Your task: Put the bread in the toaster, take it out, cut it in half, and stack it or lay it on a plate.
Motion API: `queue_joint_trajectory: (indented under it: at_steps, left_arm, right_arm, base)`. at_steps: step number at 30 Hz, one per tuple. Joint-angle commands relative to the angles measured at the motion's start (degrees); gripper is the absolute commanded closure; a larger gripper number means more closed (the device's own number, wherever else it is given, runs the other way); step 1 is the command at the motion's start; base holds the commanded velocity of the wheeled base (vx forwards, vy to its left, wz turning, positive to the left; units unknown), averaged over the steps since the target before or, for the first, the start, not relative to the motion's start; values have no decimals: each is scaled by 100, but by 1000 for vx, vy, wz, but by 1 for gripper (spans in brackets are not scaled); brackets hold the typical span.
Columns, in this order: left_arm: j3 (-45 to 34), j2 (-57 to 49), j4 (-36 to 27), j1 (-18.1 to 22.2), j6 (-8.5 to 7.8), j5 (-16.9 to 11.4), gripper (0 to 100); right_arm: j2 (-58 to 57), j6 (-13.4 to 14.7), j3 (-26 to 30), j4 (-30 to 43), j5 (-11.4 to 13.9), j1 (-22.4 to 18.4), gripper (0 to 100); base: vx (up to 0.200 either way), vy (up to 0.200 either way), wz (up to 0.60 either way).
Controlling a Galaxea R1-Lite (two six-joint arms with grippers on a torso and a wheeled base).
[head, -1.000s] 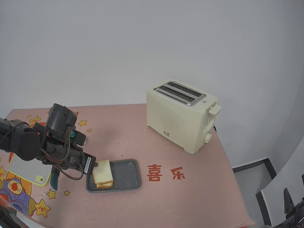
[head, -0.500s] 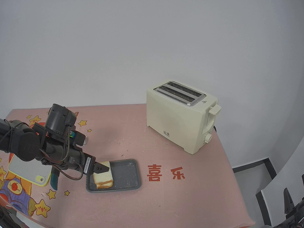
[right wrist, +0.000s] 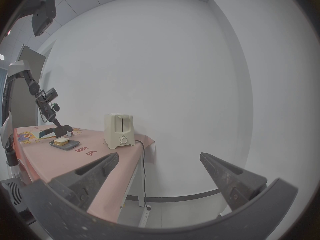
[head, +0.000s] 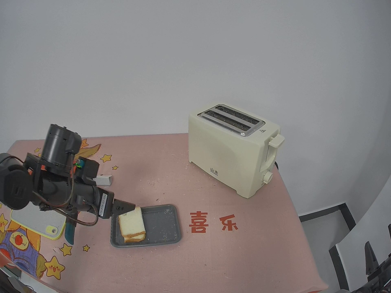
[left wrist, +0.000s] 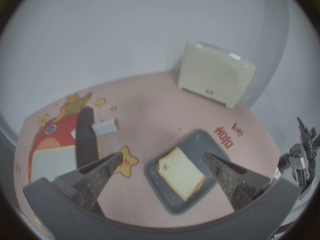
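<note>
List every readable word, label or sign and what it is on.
"喜乐": red characters on the tablecloth.
Warning triangle: on the toaster top, no words.
Small mark, toaster front: too small to read.
White label, left gripper: too small to read.

1 toaster (head: 232, 149), 1 plate (head: 163, 224), 1 bread stack (head: 131, 224)
</note>
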State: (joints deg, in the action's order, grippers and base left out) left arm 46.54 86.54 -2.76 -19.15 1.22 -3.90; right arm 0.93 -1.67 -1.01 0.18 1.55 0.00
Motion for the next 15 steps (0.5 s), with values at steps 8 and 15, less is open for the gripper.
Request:
queue_joint_trajectory:
  at_steps: [8, 15]
  left_arm:
    - [-1807, -3679, 1849, 34, -104, 786, 0]
    - [-3301, -5569, 1822, 122, -87, 900, 0]
  right_arm:
    - [-22, 0, 92, -1, 3, 0, 0]
    - [-22, -9, 92, -1, 3, 0, 0]
  base:
    - [0, 0, 0]
    - [0, 0, 0]
